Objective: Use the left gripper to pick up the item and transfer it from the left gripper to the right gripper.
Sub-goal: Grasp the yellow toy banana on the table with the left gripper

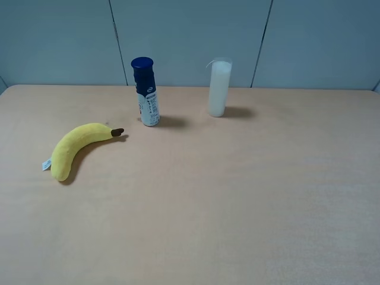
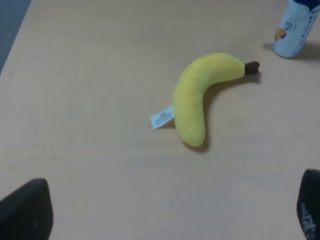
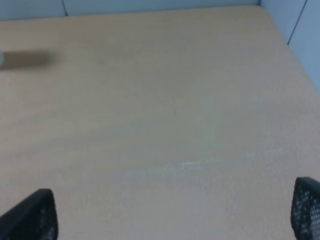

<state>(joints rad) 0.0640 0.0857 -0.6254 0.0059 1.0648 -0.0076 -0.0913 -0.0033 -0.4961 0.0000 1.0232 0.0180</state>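
Though near banana [image 1: 71, 147], bottle [image 1: 146, 92] (upright) apart.

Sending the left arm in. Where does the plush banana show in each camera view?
Exterior high: the plush banana lies left of centre, stem toward the blue-capped bottle.
Left wrist: the plush banana is near the picture's centre, white tag beside it.
Right wrist: not in view.
Shared landmark: the blue-capped bottle, just past the stem tip in exterior high and left wrist.
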